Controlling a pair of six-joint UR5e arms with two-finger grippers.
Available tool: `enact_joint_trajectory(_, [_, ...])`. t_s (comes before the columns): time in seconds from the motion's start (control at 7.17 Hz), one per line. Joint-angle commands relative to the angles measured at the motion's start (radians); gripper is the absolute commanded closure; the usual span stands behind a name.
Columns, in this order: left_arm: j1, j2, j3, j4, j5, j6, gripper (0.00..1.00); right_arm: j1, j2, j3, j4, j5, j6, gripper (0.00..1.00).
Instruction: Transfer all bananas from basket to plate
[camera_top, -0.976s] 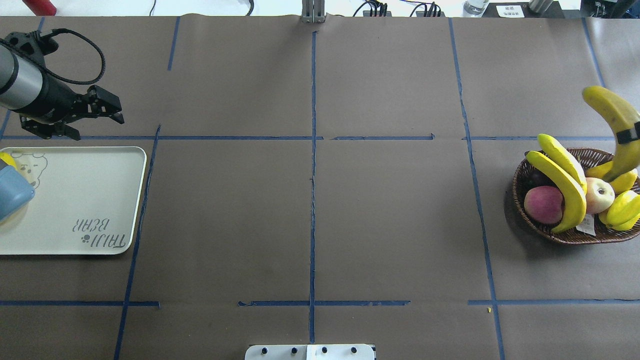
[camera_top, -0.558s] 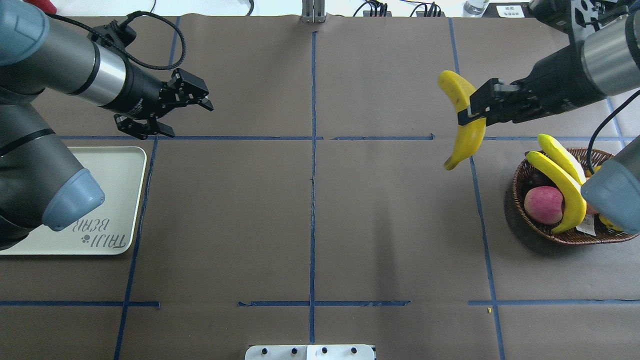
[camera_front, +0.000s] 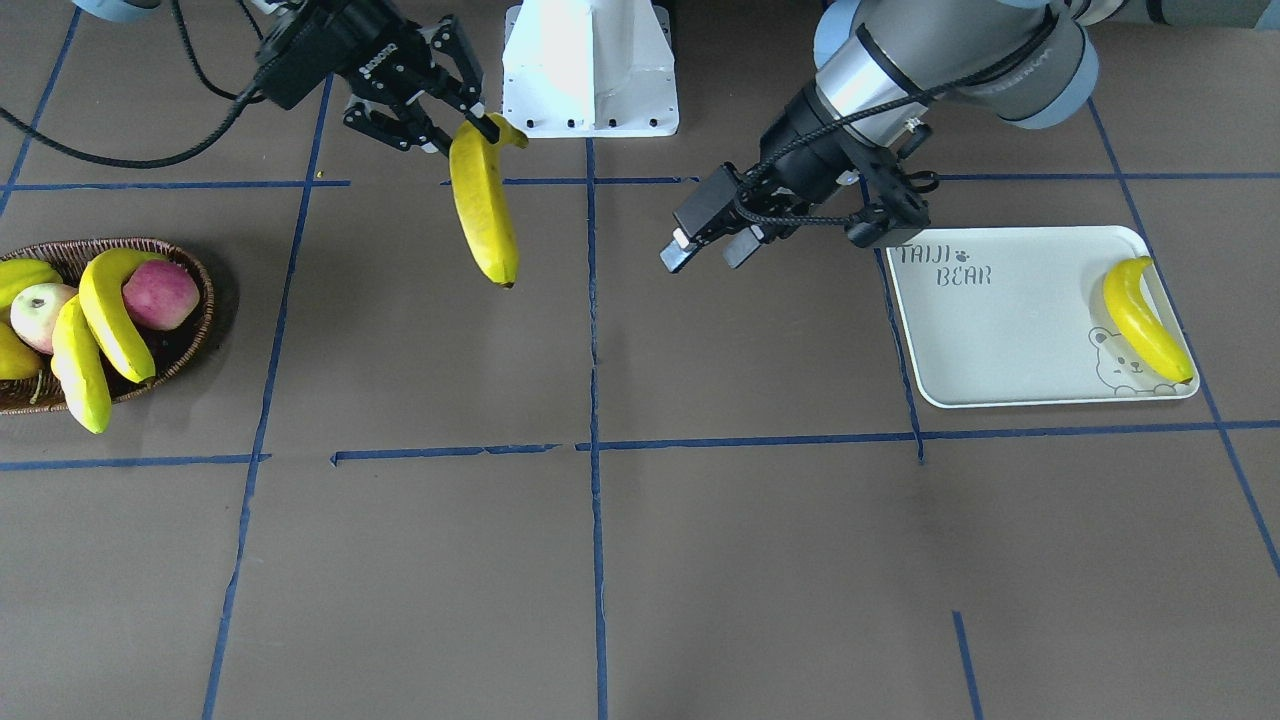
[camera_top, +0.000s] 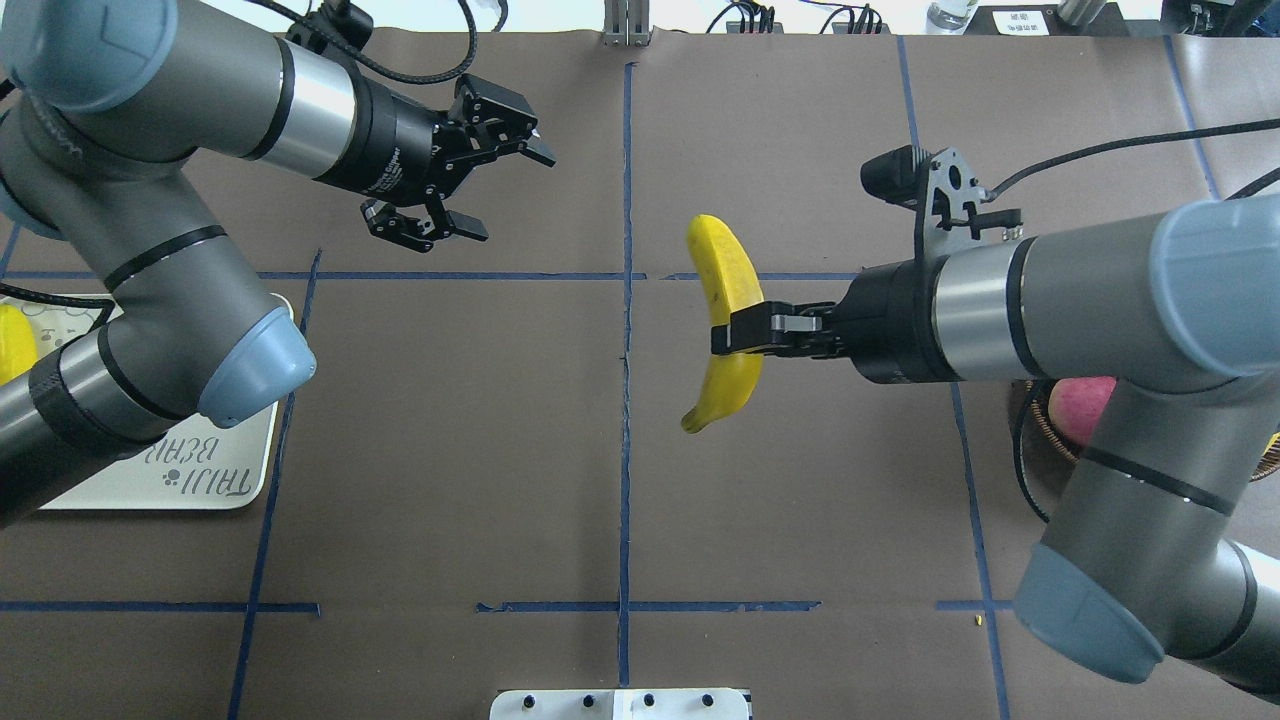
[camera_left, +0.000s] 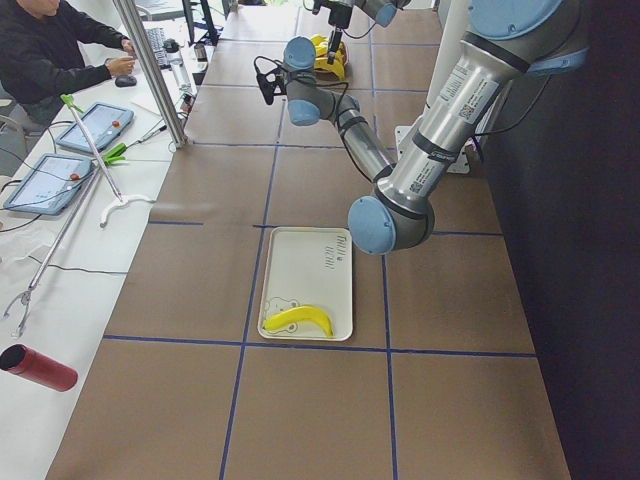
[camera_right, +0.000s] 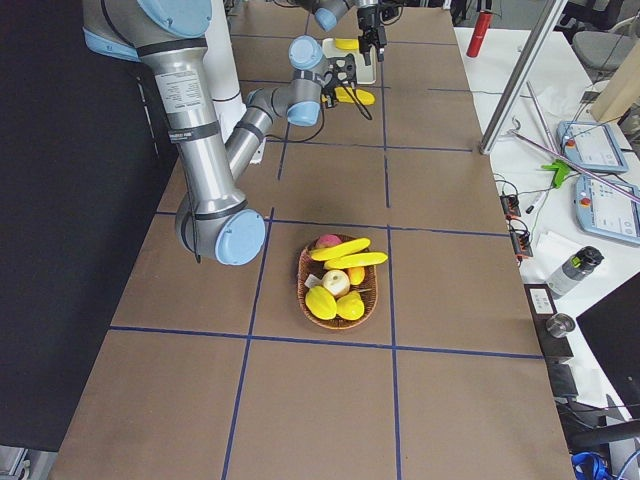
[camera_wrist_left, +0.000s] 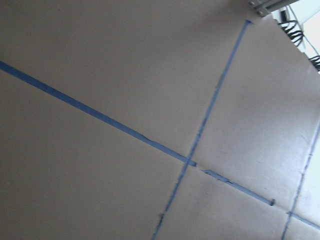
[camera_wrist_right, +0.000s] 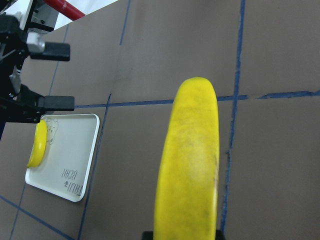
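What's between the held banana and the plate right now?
Nothing lies on the table along that stretch. Only the left pincer, open and empty, hangs in the air between the banana held by the right pincer and the plate, likely for a hand-over.

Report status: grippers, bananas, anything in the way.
Right gripper shut on banana above mid-table. Left gripper open, empty. Second banana on plate, two bananas in basket. Nothing between grippers.
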Motion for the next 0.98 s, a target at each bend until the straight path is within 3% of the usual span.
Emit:
enact_joint_trajectory(0.0, [0.069, -0.041, 0.002, -0.059, 0.004, -0.088, 0.01, -0.096, 0.051, -0.003, 0.014, -0.086, 0.013, 0.98])
enact_joint_trajectory(0.14, [0.099, -0.047, 0.006, -0.123, 0.028, -0.164, 0.01, -0.115, 0.060, -0.004, 0.014, -0.113, 0.011, 0.98])
enact_joint_trajectory(0.56, [0.192, -0.049, 0.003, -0.133, 0.103, -0.176, 0.02, -0.114, 0.059, -0.004, 0.050, -0.116, 0.013, 0.98])
enact_joint_trajectory(0.7, [0.200, -0.049, 0.002, -0.133, 0.103, -0.176, 0.07, -0.112, 0.059, -0.003, 0.050, -0.116, 0.013, 0.98])
enact_joint_trajectory(0.84, [0.199, -0.049, -0.009, -0.133, 0.103, -0.176, 0.71, -0.110, 0.057, -0.001, 0.050, -0.116, 0.013, 0.98])
